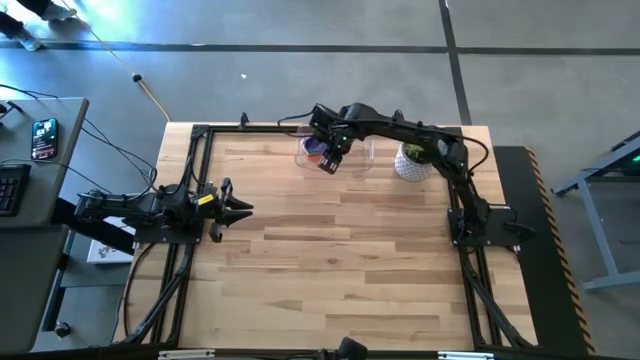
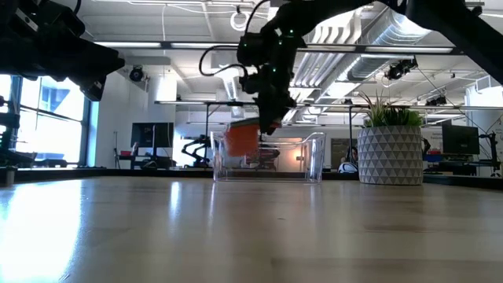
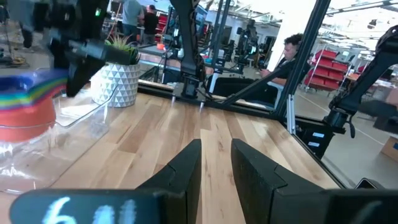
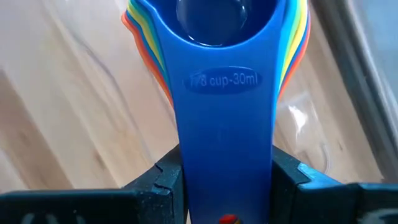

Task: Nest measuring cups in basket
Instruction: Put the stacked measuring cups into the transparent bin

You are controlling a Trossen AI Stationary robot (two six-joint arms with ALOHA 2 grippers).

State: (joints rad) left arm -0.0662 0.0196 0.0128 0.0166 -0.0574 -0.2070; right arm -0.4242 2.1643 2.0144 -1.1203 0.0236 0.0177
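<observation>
The pale wood-plank surface (image 1: pixel 330 260) carries a clear, round-cornered plastic basket (image 2: pixel 308 157) at its far edge, beside a white faceted plant pot (image 2: pixel 391 156). The right end effector (image 4: pixel 225 177) is clamped on the flat blue handle of the nested measuring cups (image 4: pixel 217 68), rainbow-rimmed, over the basket. The left end effector (image 3: pixel 216 163) waits at the left edge, slightly parted, holding nothing

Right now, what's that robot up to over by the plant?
The right pincer is shut on the handle of a blue measuring cup, marked 1/8 cup, 30 ml, topping a nested stack of coloured cups. It holds them at the clear basket beside the potted plant. The left pincer waits open at the table's left edge.
</observation>
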